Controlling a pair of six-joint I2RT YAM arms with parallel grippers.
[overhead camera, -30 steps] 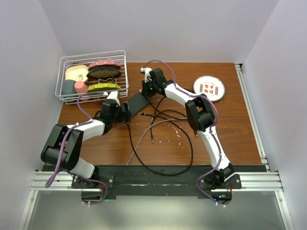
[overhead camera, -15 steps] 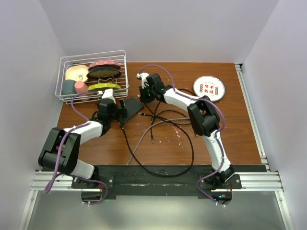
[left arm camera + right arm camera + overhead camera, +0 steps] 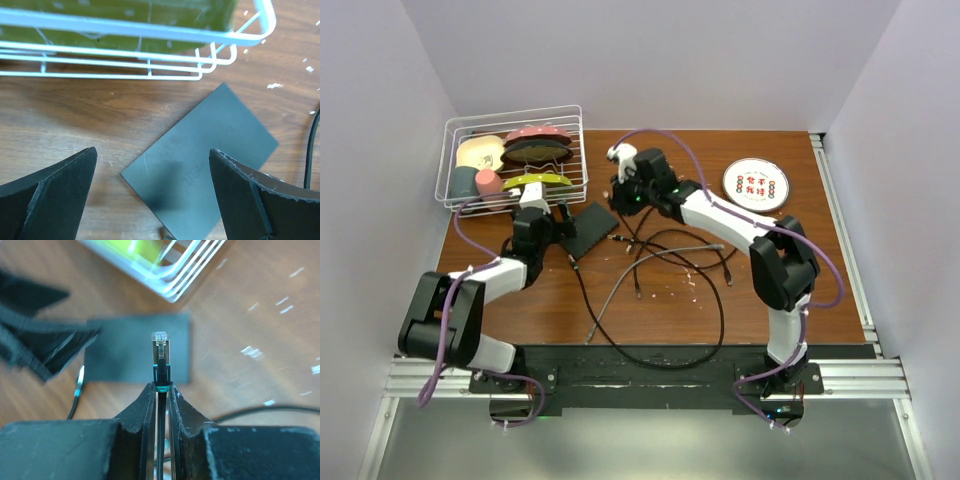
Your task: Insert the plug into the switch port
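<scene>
So right gripper [image 3: 160, 388] is clamped on the plug [image 3: 160, 347], tip sticking out, while left gripper [image 3: 152, 157] hangs wide open just above the black switch box [image 3: 220, 130].

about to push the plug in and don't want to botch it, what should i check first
1. Grip on plug: ok, right jaws shut just behind it, clear tip sticking out.
2. Brace on black box: not ok, left jaws stand open over it, gripping nothing.
3. Sight of switch port: cannot tell, no socket shows in any view.
4. Plug lined up with port: cannot tell.
5. Slack in cable: ok, loose loops lie on the table.
</scene>
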